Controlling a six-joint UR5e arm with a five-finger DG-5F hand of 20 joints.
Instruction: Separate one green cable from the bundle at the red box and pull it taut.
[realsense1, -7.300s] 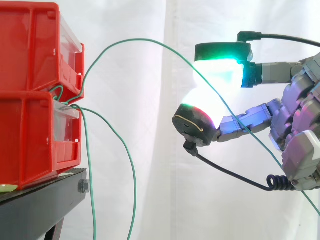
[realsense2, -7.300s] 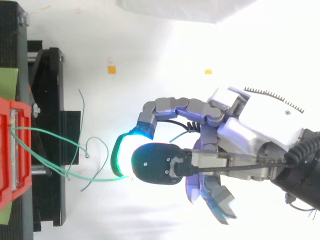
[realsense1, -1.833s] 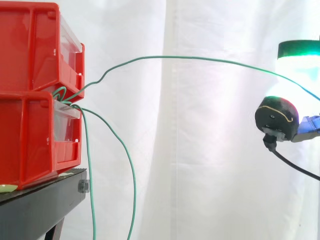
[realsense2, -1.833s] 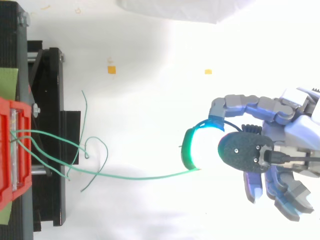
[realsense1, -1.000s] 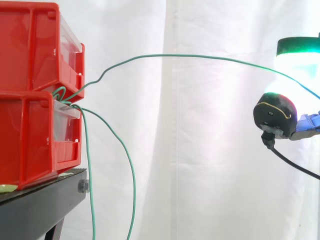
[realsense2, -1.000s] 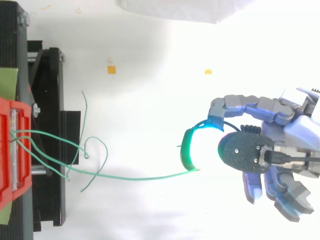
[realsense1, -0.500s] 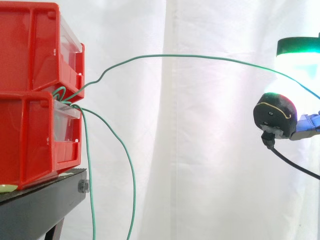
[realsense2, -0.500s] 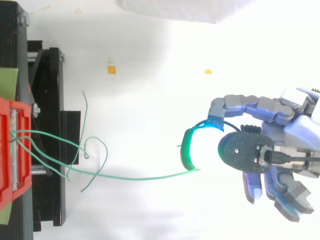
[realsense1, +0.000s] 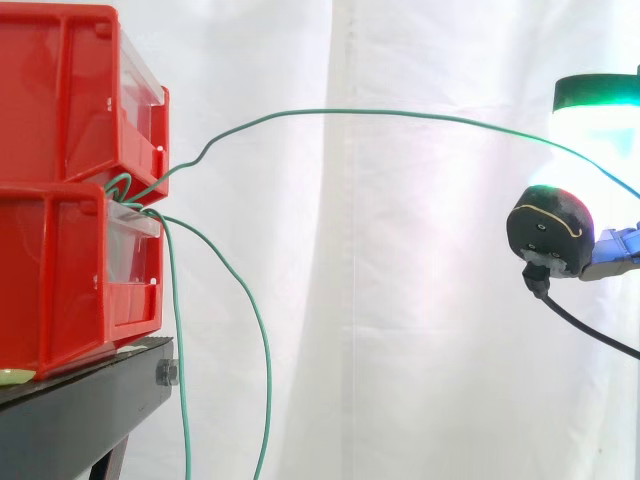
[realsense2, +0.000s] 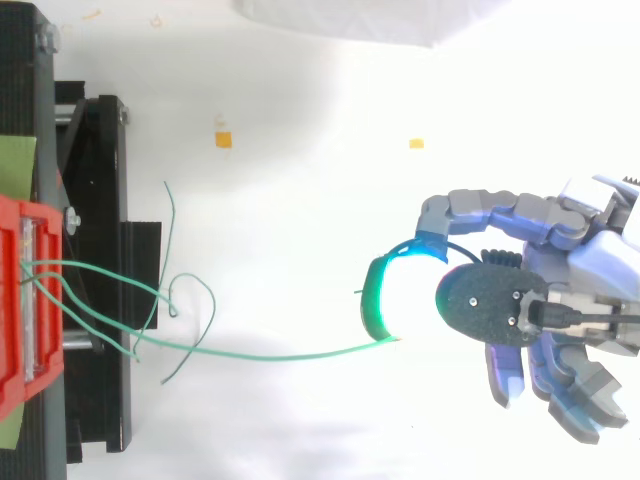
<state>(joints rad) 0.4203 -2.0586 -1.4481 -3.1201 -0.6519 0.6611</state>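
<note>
Two stacked red bins (realsense1: 75, 192) rest on a black stand (realsense1: 90, 408).

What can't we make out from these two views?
Side view: the robot hand past its fingertips, cut off by the right edge.
Both views: the exact spot where it pinches the pulled green cable, washed out by the pads' glow.
Side view: the lower ends of the hanging green cables, cut off by the bottom edge.
Side view: where the cables start, hidden between the stacked red bins.

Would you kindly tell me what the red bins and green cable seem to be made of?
The red bins: probably moulded plastic, glossy highlights, clear front panels. The green cable: seemingly thin wire in smooth insulation, since it holds a springy arc.
</note>
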